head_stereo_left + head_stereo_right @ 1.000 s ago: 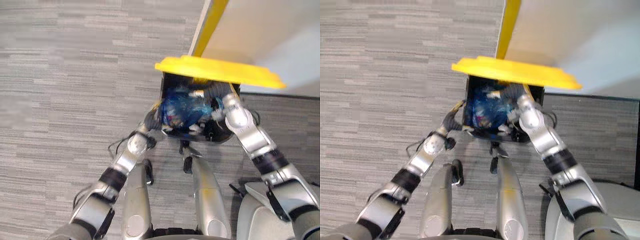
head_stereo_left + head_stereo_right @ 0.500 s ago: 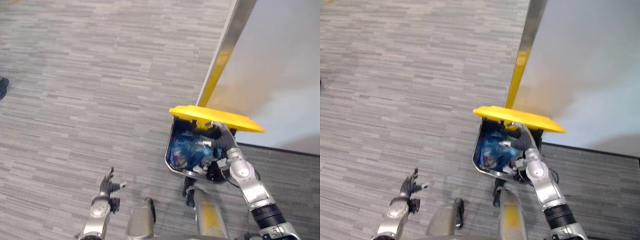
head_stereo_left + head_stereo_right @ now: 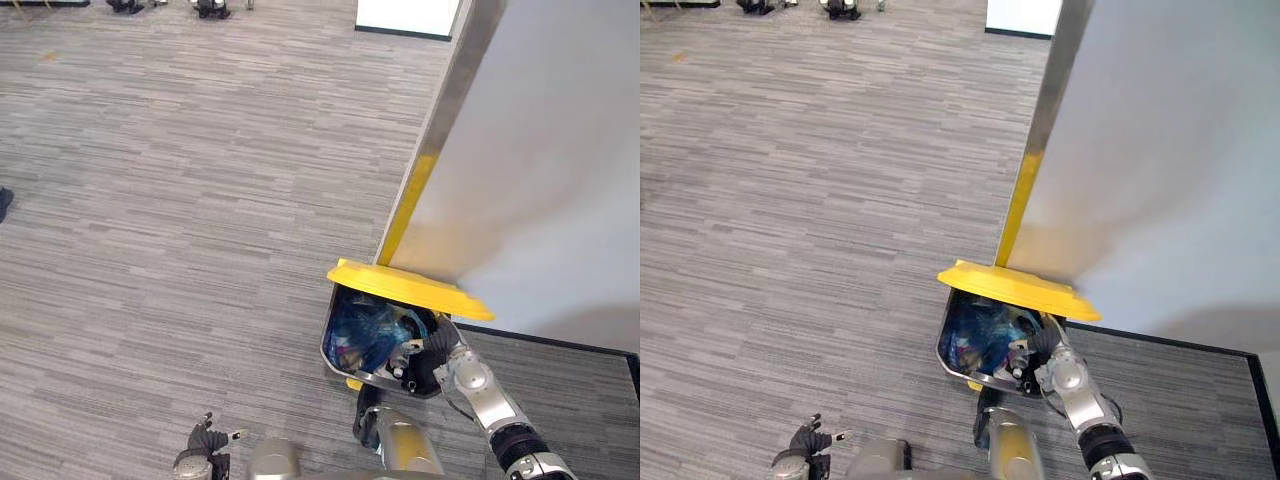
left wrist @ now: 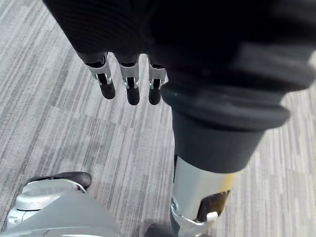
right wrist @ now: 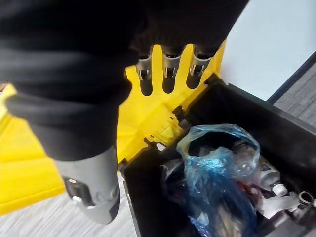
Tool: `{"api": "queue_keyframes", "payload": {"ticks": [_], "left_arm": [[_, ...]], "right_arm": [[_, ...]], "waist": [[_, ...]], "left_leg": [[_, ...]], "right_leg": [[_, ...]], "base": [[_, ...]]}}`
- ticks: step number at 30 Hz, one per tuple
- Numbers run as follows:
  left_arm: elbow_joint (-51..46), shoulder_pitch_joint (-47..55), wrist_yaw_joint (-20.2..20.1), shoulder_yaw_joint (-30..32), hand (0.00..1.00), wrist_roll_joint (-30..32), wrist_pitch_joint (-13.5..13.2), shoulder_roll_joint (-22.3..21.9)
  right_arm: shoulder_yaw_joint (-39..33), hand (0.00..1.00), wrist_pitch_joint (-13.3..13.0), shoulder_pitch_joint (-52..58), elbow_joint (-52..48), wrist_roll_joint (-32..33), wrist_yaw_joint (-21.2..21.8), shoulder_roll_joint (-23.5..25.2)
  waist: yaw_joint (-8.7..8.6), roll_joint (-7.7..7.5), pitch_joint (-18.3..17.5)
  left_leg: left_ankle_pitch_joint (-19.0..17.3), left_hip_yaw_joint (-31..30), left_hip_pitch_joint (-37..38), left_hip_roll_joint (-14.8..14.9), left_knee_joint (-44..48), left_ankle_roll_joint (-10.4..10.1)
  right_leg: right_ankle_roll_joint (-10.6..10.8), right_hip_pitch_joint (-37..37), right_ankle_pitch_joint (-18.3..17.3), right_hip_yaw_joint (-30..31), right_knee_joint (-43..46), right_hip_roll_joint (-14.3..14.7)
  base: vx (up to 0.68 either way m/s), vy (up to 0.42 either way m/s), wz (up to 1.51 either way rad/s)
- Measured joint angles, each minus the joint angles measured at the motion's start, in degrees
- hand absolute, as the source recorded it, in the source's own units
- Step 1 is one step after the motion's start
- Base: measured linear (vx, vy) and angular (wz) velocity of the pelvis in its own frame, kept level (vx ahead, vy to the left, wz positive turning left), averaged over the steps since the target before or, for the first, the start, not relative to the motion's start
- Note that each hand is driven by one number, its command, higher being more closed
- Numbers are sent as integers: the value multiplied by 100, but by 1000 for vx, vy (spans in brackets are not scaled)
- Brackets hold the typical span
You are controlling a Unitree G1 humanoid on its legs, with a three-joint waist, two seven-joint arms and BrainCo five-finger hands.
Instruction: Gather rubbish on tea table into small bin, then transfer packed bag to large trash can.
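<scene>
Blue rubbish bag (image 5: 217, 173) is lying inside the trash can (image 3: 335, 348) under its raised yellow lid (image 3: 405, 288). My right hand (image 5: 169, 64) is hovering straight-fingered at its right side; my left hand (image 4: 129, 81) is hanging relaxed, near left.

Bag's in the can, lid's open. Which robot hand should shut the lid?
Likely right. The right robot hand is open at the rim of the large trash can, under the yellow lid; the left robot hand hangs over carpet, well away.
</scene>
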Motion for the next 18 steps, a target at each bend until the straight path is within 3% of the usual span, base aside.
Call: {"api": "queue_keyframes", "payload": {"ticks": [1, 2, 3, 4, 5, 6, 8, 9, 10, 11, 12, 13, 16, 18], "left_arm": [[-3, -45, 1, 5, 0, -37, -1, -10], [-25, -45, 5, 15, 0, -54, -10, -64], [-65, -70, 11, 4, 0, -65, -23, -129], [-156, -80, 14, -48, 0, -96, -24, -146], [-203, -78, 14, -49, 0, -102, -21, -144], [-232, 21, 14, -48, 0, -106, -19, -135], [-227, 47, 15, -16, 0, -112, -3, -97], [-216, 40, 15, -19, 0, -119, 49, -201], [-215, 73, 11, -43, 0, -128, 43, -377], [-222, 79, 13, -45, 0, -140, 27, -396], [-207, 20, 14, -79, 0, -151, 35, -393], [-134, -85, 16, -140, 0, -151, 39, -470], [-94, -25, 17, -183, 0, -149, 33, -530], [-93, 16, 18, -275, 0, -149, 33, -502]], "right_arm": [[4, 0, -8, 102, -49, 3, 3, 55], [-3, 0, -12, 143, -110, 6, 6, 76], [-27, 0, -25, 228, -141, 13, 0, 138], [-26, 0, -27, 550, -140, 26, 9, 261], [-26, 0, -27, 696, -135, 46, 15, 329], [-25, 0, -38, 917, -80, 108, 47, 464], [-39, 0, -39, 1039, 190, 118, 103, 615], [-163, 0, -22, 1079, 389, 116, 105, 667], [-333, 0, -18, 1165, 573, 116, 84, 676], [-367, 0, -21, 1170, 708, 111, 82, 676], [-405, 0, -12, 1150, 1094, 104, 79, 682], [-556, 0, 40, 1072, 1545, 103, 54, 634], [-818, 0, 219, 1044, 2034, 106, -52, 552], [-974, 0, 219, 1089, 2144, 107, -65, 550]], "waist": [[-24, -91, 2], [7, 15, -46], [-36, 121, 7], [-135, 7, -48], [-117, 27, -61], [-113, -103, -162], [-100, -276, -262], [-91, -197, -303], [-95, -25, -395], [-111, -41, -422], [-125, -245, -509], [-125, -124, -485], [-138, 125, -587], [-145, 137, -598]], "left_leg": [[48, -12, -104, -100, 184, 79], [75, 91, -180, 96, 167, 201], [67, 121, -240, 137, 135, 201], [181, 74, -235, 144, 98, 188], [204, 74, -265, 159, 98, 173], [242, 99, -366, 173, 134, 138], [358, 219, -476, 227, 86, 16], [599, 308, -413, 290, -307, -23], [879, 360, -371, 439, -821, -2], [1023, 459, -362, 411, -991, -84], [1205, 533, -299, 197, -1259, -90], [1349, 551, -292, 182, -1440, -160], [1602, 379, -203, 287, -1797, -178], [1617, 335, -147, 317, -1847, -186]], "right_leg": [[196, -58, 104, 109, 14, -69], [321, -103, 231, 219, -51, 41], [-156, -394, -46, 271, 1071, -45], [-377, -481, -403, 345, 2641, -279], [-374, -419, -405, 389, 2973, -368], [-358, -167, -358, 504, 3292, -580], [-124, 1, -541, 467, 2974, -640], [-101, 141, -533, 380, 2413, -435], [-13, 407, -708, 390, 1654, -211], [1, 431, -860, 387, 1629, -253], [52, 592, -1202, 511, 1119, -341], [-109, 783, -1271, 512, 509, -227], [-234, 821, -958, 523, 102, 45], [-206, 890, -926, 512, -23, 99]], "base": [[-121, 55, -35], [-188, 4, -40], [-219, -25, -21], [-211, -41, -2], [-136, -23, 0], [-123, -99, -21], [-133, -146, -37], [-205, -173, -50], [-207, -190, -42], [-174, -213, -30], [-97, -209, -23], [-100, -149, -22], [-103, -64, -25], [-49, -33, -1]]}}
